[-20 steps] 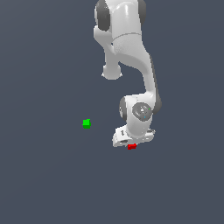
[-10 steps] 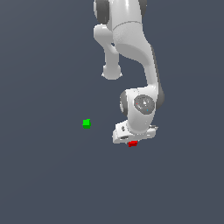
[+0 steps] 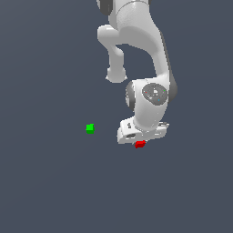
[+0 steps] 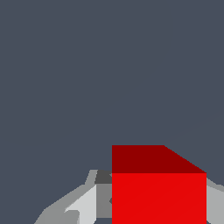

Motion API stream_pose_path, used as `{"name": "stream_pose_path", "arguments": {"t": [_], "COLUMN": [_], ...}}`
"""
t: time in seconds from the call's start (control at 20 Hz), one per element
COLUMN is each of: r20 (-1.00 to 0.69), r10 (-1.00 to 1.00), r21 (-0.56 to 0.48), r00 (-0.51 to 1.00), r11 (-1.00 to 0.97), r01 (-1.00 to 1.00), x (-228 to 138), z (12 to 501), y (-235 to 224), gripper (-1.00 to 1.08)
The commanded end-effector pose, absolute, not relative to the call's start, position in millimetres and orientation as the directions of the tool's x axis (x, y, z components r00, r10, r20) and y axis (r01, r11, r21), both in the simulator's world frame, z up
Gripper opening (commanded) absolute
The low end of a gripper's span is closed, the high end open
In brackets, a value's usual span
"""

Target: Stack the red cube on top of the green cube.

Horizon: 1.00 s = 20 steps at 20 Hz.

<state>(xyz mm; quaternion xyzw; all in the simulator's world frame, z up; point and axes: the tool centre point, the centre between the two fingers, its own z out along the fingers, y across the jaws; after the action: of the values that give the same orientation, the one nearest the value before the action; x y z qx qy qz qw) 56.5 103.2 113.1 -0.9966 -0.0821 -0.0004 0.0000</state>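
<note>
Item one, the gripper [image 3: 140, 142]: white, at the end of a white Panda arm [image 3: 136, 41] that came down from the top of the exterior view, its wrist bent low over a plain dark grey floor [image 3: 45, 191]. Item two, the red cube [image 3: 140, 144]: small, bright, sitting directly beneath the gripper's body and partly tucked under it in the exterior view. In the wrist view the red cube [image 4: 158, 192] filled the space between the fingers, with a pale grey finger [image 4: 83, 205] close against one side face and a sliver of the other finger showing just past the opposite face; the fingers stood only as far apart as the cube was wide, and they appeared to be clasping it (actual contact at the pads was hidden by the cube itself). The cube hung clear of the floor. Item three, the green cube [image 3: 90, 128]: same size as the red one, lying alone on the floor well apart from the fingers, off toward the exterior view's left and outside the wrist view.
</note>
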Motion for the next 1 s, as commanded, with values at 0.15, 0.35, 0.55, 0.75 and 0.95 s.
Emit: {"name": "stream_pose_path", "arguments": {"t": [0.15,0.35,0.55,0.75,0.95], "r20": [0.001,0.001,0.001,0.001,0.001], "r10": [0.164,0.164,0.164,0.164,0.163], "r21": [0.000,0.000,0.000,0.000,0.000], "r00": [0.987,0.987,0.987,0.987,0.987], "r11": [-0.987,-0.987,-0.987,-0.987,-0.987], "r01": [0.164,0.164,0.164,0.164,0.163], "x": [57.2,55.5,50.2,40.8,26.6], "z": [118.8,118.1,115.9,112.0,105.9], "y": [103.3,100.1,90.3,72.9,45.8], "gripper": [-1.00,-1.00,-1.00,-1.00,-1.00]}}
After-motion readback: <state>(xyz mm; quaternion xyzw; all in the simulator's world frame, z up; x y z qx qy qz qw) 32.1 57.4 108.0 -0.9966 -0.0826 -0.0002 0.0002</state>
